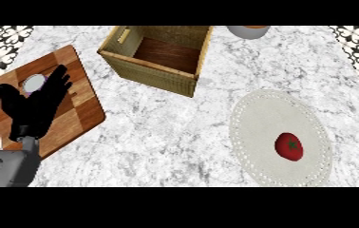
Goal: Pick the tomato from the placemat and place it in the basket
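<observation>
I am looking at the low part of the frame first. The tomato (289, 146) is sitting on the round pale placemat (280, 139) at the lower right, a little right of its middle. Nothing is touching it. I am guessing it is light, smooth, a bit slippery and soft, so it could squash or roll. I am planning to take it round its fat middle, coming from above, with fingers on both sides.

At the lower left, my left hand (38, 103) is resting with fingers straight and loose, holding nothing, over a wooden cutting board (80, 108). I am not seeing my right hand anywhere.

Higher up, the basket (157, 56) is waiting on the marble tabletop (168, 137), open, well apart from the tomato.
</observation>
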You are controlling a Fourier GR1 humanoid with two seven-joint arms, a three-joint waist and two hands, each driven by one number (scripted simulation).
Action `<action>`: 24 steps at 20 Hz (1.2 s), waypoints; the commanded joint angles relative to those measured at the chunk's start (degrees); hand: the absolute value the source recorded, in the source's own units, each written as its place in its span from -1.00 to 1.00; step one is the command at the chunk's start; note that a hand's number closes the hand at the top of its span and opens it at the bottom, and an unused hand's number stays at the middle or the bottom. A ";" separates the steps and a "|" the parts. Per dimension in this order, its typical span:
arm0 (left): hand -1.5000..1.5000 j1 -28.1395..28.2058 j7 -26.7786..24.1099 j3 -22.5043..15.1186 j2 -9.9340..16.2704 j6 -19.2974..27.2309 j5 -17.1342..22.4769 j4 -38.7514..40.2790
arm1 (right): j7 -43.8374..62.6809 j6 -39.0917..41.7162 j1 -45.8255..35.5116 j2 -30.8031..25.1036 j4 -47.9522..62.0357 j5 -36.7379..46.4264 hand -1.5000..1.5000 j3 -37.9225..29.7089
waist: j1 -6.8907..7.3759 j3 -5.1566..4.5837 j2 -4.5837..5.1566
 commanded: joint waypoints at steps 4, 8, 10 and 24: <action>0.00 1.60 -1.01 -0.09 -2.05 0.25 -2.62 -0.95 | -14.26 -9.12 -4.07 7.04 14.53 9.76 -1.00 3.90 | 0.51 -0.02 0.07; 0.00 1.04 -0.01 1.54 -2.05 -1.01 -2.80 -0.06 | -16.40 -13.49 -5.96 9.43 22.42 18.48 -1.00 9.60 | 0.48 -0.04 0.07; 0.00 -3.47 1.93 1.81 -3.03 -1.07 -3.71 1.25 | -10.12 -10.80 -6.41 10.20 18.27 18.88 -1.00 11.97 | 0.02 -0.08 0.02; 0.00 1.34 2.84 5.30 -6.89 -3.70 -8.55 -3.16 | -20.66 -12.13 -3.32 10.02 27.62 24.39 -1.00 10.76 | -0.03 -0.07 -0.06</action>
